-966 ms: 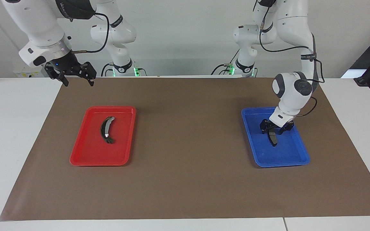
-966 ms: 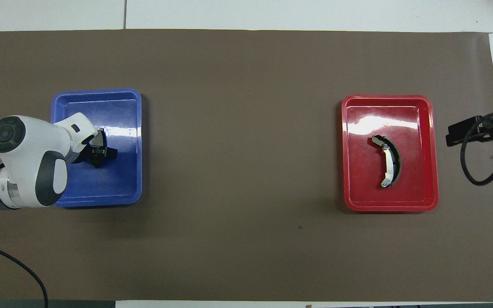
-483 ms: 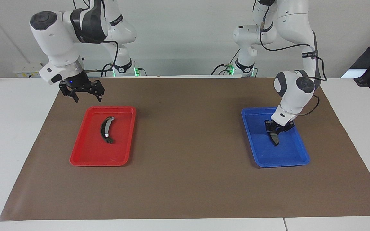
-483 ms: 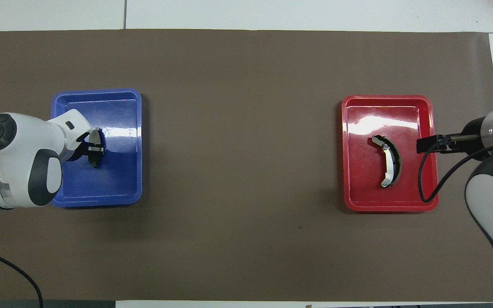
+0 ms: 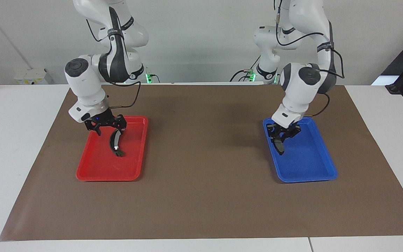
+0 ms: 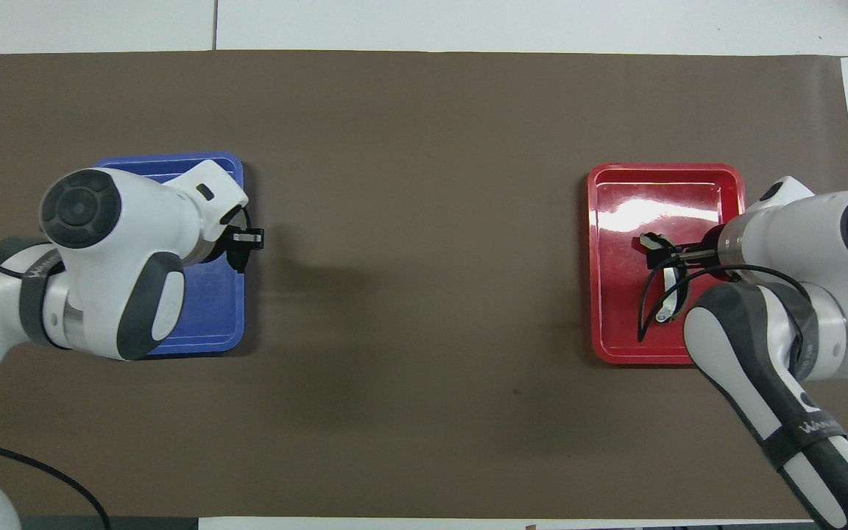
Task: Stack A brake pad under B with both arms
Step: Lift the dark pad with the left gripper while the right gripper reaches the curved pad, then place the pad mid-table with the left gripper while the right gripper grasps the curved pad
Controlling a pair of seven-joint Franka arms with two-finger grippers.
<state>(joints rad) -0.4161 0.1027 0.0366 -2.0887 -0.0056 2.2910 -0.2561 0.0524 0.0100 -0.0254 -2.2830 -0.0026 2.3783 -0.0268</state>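
The A brake pad, a short dark grey piece, hangs from my left gripper, which is shut on it above the blue tray's edge toward the table's middle. In the overhead view the left gripper sits over that same tray edge, and the wrist hides most of the pad. B, the black crescent shoe with a silver strip, lies in the red tray. My right gripper is open, over the end of B farther from the robots.
A brown mat covers the table between the two trays. The red tray lies toward the right arm's end and the blue tray toward the left arm's end. White table shows around the mat.
My left gripper shut on the pad and lifted it toward the table's middle. My right arm came down over the red tray, staying open.
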